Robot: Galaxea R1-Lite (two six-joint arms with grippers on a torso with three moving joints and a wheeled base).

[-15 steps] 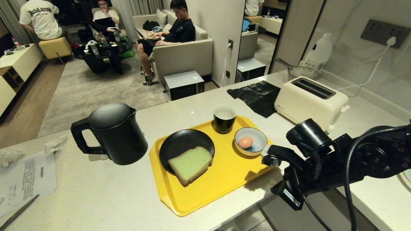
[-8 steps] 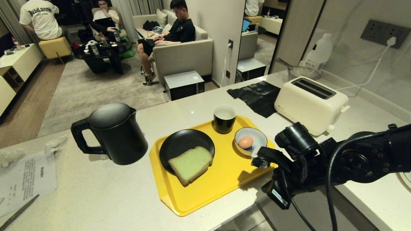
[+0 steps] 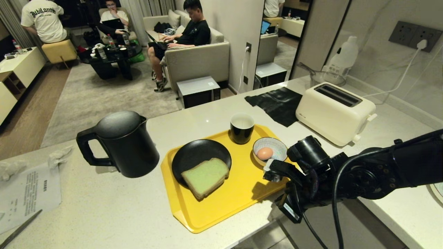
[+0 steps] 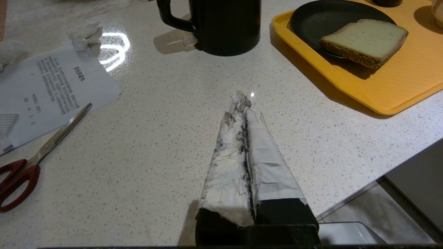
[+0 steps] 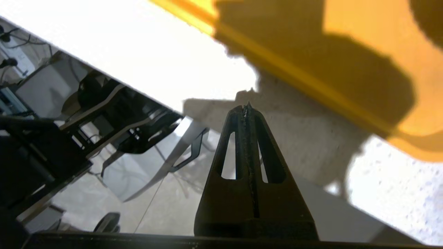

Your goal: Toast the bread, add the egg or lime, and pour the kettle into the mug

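Observation:
The bread (image 3: 206, 177), pale green with a brown crust, leans half on a black plate (image 3: 193, 154) on the yellow tray (image 3: 221, 214). Behind it stand the black mug (image 3: 242, 128) and a striped bowl (image 3: 281, 147) holding the egg (image 3: 265, 153). No lime is in view. The black kettle (image 3: 124, 143) stands left of the tray. My right gripper (image 3: 285, 207) hangs shut and empty at the counter's front edge, by the tray's near right corner (image 5: 311, 93). My left gripper (image 4: 242, 98), white-taped, rests shut over bare counter, nearer than the kettle (image 4: 228, 26) and bread (image 4: 365, 41).
A cream toaster (image 3: 334, 110) sits at the back right, plugged in, with a black cloth (image 3: 277, 103) beside it. Paper (image 4: 52, 90), red-handled scissors (image 4: 31, 162) and crumpled tissue (image 4: 84, 34) lie on the left. People sit in the room beyond the counter.
My right arm has swung left and a little lower, from beside the toaster's front to the tray's near right corner. Nothing on the tray or counter has moved.

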